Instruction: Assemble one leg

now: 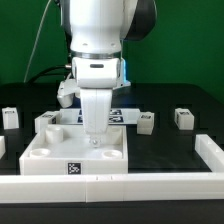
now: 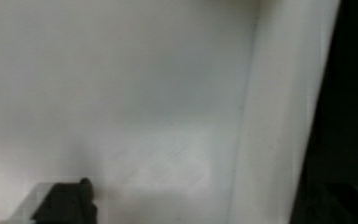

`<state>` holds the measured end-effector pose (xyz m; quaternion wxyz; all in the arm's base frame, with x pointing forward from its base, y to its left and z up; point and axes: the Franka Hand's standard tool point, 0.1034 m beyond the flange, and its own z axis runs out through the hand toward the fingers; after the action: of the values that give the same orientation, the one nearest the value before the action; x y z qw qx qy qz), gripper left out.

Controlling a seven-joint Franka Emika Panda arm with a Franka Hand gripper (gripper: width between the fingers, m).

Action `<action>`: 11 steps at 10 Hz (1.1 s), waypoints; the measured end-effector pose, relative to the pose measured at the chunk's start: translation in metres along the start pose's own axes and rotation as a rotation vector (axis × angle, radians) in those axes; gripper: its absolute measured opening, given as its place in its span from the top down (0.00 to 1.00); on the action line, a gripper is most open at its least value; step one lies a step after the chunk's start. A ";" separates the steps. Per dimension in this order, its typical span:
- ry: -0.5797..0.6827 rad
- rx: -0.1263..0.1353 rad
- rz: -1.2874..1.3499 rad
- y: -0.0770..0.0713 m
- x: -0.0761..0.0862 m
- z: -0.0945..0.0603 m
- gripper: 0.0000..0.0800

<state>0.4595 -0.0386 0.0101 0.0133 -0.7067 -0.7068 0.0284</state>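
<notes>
My gripper point(image 1: 95, 112) points straight down over the large flat white tray point(image 1: 60, 152). It is open and empty, lowered astride the tray's far edge. In the wrist view the tray's blurred white surface point(image 2: 158, 110) fills the picture between a dark fingertip point(image 2: 60, 205) and a dark edge on the other side; the gripper point(image 2: 202, 200) is open. Three legs lie loose on the black table: one point(image 1: 10, 117) at the exterior view's left and two point(image 1: 146, 122) point(image 1: 183, 118) at its right.
A white block point(image 1: 47, 121) sits at the tray's far left corner. A low white rail point(image 1: 120, 185) runs along the front and turns up the exterior view's right side point(image 1: 211, 152). The marker board point(image 1: 122, 114) lies behind the tray.
</notes>
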 end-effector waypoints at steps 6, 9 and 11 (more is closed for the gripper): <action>0.000 -0.008 -0.001 0.002 0.000 -0.001 0.92; 0.000 -0.009 -0.001 0.002 0.000 -0.001 0.92; 0.001 -0.010 -0.001 0.002 0.000 -0.001 0.92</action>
<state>0.4618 -0.0387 0.0111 0.0101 -0.7065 -0.7072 0.0248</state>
